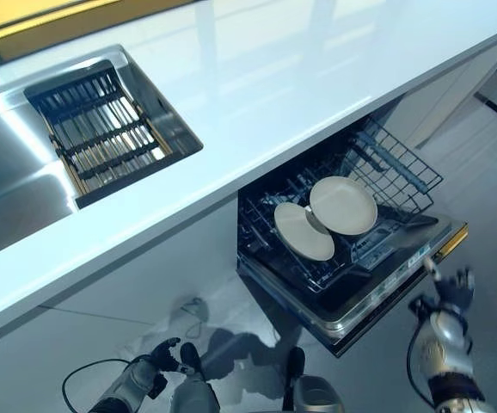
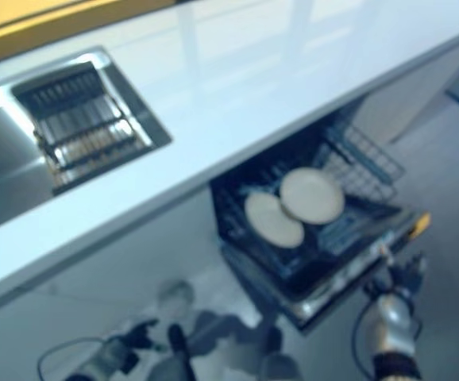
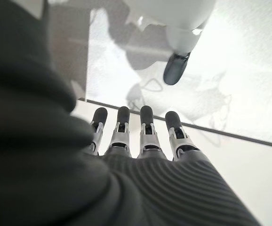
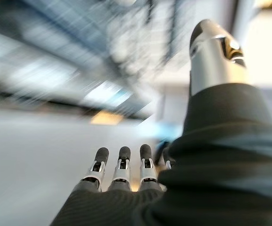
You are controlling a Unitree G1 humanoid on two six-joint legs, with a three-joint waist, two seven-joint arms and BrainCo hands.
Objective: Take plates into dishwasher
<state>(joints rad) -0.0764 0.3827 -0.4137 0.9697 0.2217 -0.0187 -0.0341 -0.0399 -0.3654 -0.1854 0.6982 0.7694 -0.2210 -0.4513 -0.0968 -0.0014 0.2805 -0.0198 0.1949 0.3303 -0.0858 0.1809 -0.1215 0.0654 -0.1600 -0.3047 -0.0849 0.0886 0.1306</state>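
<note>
Two cream plates stand side by side in the pulled-out lower rack of the open dishwasher: one to the left, one to the right, overlapping a little. My right hand is low at the right, next to the front corner of the dishwasher door; its fingers are straight and it holds nothing. My left hand hangs low at the lower left over the floor, its fingers straight and empty.
A white countertop runs across above the dishwasher. A steel sink at the left holds a dark drying rack. White cabinet fronts sit beneath the counter. Grey floor lies to the right.
</note>
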